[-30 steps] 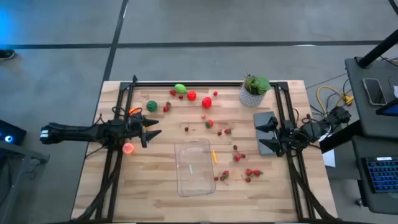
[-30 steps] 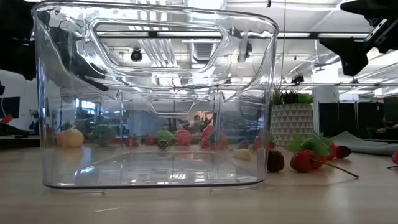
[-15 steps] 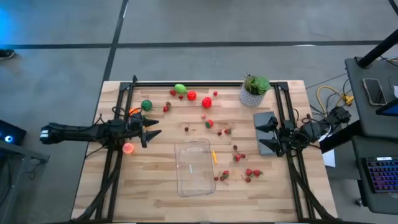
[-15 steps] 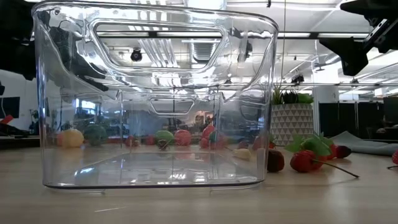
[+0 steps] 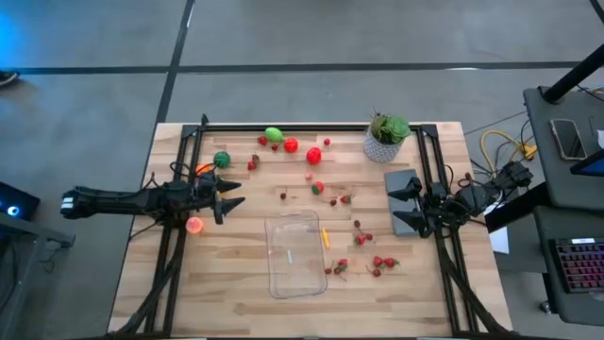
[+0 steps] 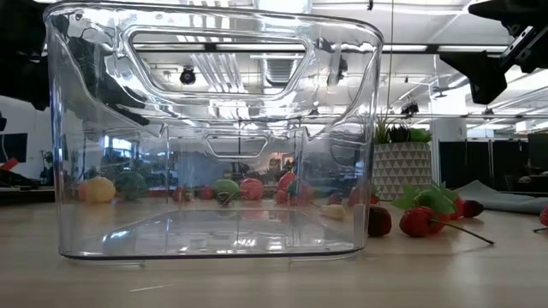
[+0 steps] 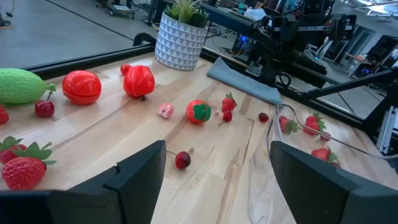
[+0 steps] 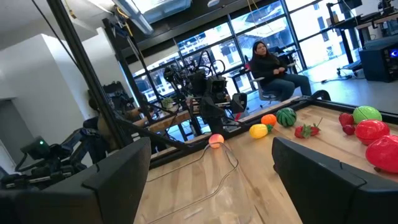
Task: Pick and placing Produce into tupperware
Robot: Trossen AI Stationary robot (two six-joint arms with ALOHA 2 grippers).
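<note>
Both arms wait at opposite edges of the counter (image 5: 226, 283), the left gripper (image 5: 229, 195) and right gripper (image 5: 398, 206) each with fingers spread and holding nothing. The empty tupperware (image 5: 295, 253) stands midway between them, within either's reach. Produce (image 5: 314, 155) lies scattered beyond and beside it. A potted plant (image 5: 385, 135) and grey slab (image 5: 406, 192) crowd the right arm's side.

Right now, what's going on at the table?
Nothing is being handled. The clear tupperware sits empty near the table's front, with the produce scattered behind and beside it. The left gripper is open at the left edge; the right gripper is open over the grey slab.
</note>
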